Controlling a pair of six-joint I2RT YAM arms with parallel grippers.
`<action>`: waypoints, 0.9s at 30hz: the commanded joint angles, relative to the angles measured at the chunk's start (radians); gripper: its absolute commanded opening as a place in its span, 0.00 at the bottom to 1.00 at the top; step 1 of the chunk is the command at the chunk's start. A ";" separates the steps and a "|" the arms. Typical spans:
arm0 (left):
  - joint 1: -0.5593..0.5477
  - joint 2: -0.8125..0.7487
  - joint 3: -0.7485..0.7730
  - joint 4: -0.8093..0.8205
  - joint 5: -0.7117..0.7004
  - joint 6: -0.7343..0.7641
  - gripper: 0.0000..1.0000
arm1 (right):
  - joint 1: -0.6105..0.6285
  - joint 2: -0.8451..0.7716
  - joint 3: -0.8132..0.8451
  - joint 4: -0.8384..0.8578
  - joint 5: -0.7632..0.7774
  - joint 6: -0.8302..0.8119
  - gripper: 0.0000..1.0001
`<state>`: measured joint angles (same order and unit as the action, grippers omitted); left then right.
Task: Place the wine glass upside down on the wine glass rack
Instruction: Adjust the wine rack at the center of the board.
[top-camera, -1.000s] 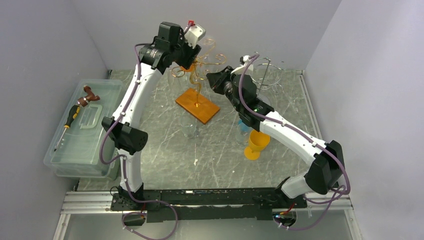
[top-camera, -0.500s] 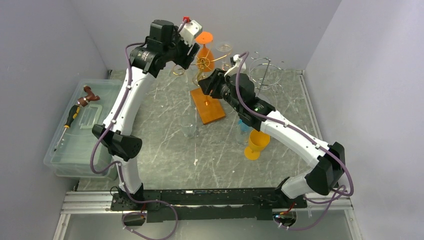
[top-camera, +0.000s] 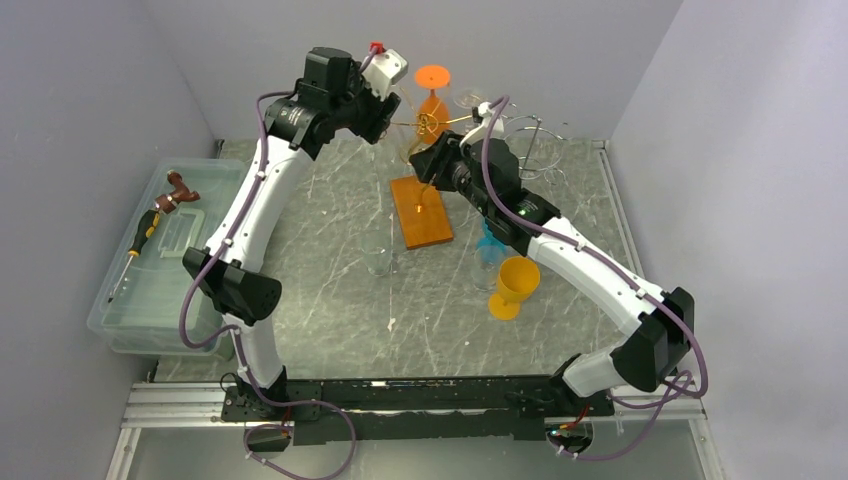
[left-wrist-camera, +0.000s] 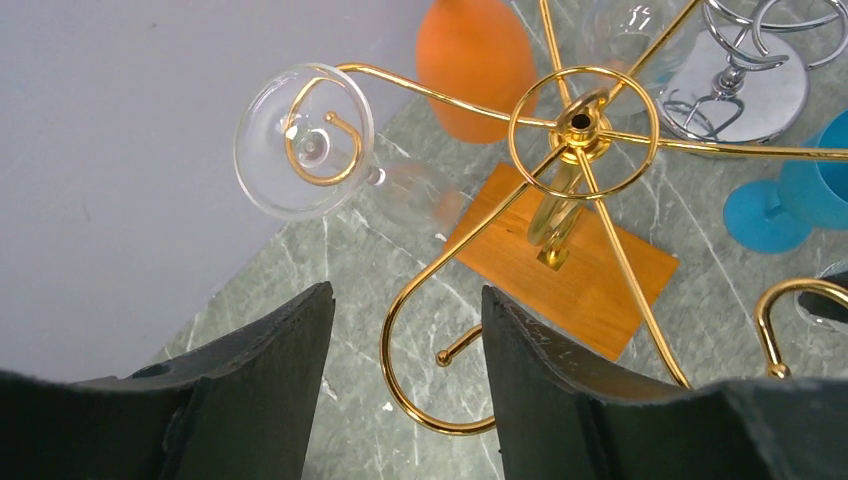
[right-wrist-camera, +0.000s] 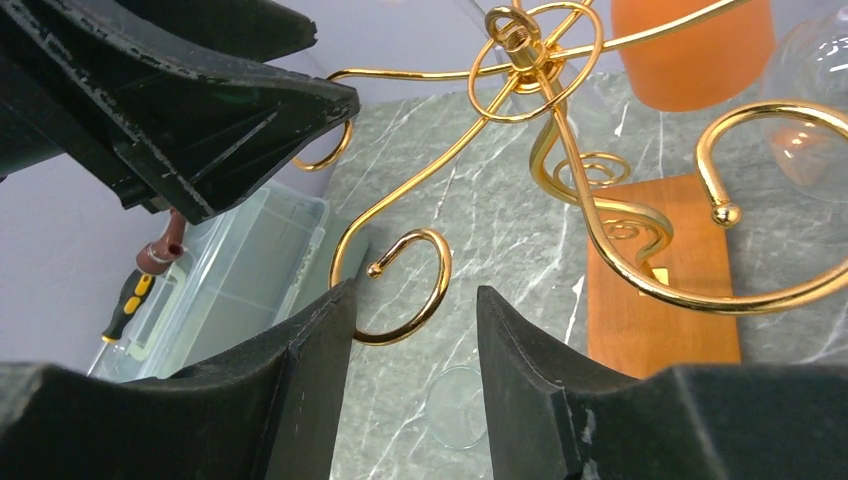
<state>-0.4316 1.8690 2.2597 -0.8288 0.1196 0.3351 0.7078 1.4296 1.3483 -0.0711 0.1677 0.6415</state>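
Black-fingered, the left gripper (left-wrist-camera: 406, 300) hangs with its jaws parted wide and nothing between them. Through the gap its wrist camera sees only an empty curled hook of the gold rack (left-wrist-camera: 583, 122) lower down. Just beyond the fingertips, toward the far wall, the clear wine glass (left-wrist-camera: 305, 140) hangs upside down. Its foot is caught in the curl of one rack arm and its bowl points at the worktop (top-camera: 330, 280); neither gripper touches it.

The right gripper (right-wrist-camera: 415, 295) is also open and holds nothing. Another free hook shows past its fingertips, and the top view puts this gripper close beside the rack's stem. The left arm's fingers loom at the upper left of its wrist view.

An orange wine glass (left-wrist-camera: 470, 60) hangs inverted on the rack's far side. The rack's wooden base (left-wrist-camera: 575, 295) sits on the worktop toward the middle of the far edge. A silver rack (left-wrist-camera: 745, 85) stands near the far right corner, with a blue glass (left-wrist-camera: 800, 195) just on its near side. A yellow goblet (top-camera: 516, 283) stands upright nearer the arms, right of centre. Another clear glass (top-camera: 380, 262) stands near the middle. By the left edge, a clear bin (top-camera: 150, 300) holds a screwdriver (top-camera: 140, 245).
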 joint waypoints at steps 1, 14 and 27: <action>-0.002 -0.002 0.005 0.003 0.020 0.002 0.61 | -0.022 -0.016 -0.007 -0.147 -0.083 -0.045 0.49; 0.036 -0.111 -0.162 0.008 0.038 -0.023 0.50 | -0.073 0.000 0.020 -0.170 -0.137 -0.076 0.50; 0.070 -0.166 -0.205 -0.015 0.088 -0.054 0.43 | -0.076 0.014 0.003 -0.154 -0.139 -0.075 0.46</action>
<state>-0.3588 1.7309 2.0624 -0.7959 0.1799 0.3077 0.6250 1.4254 1.3613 -0.0940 0.0589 0.6052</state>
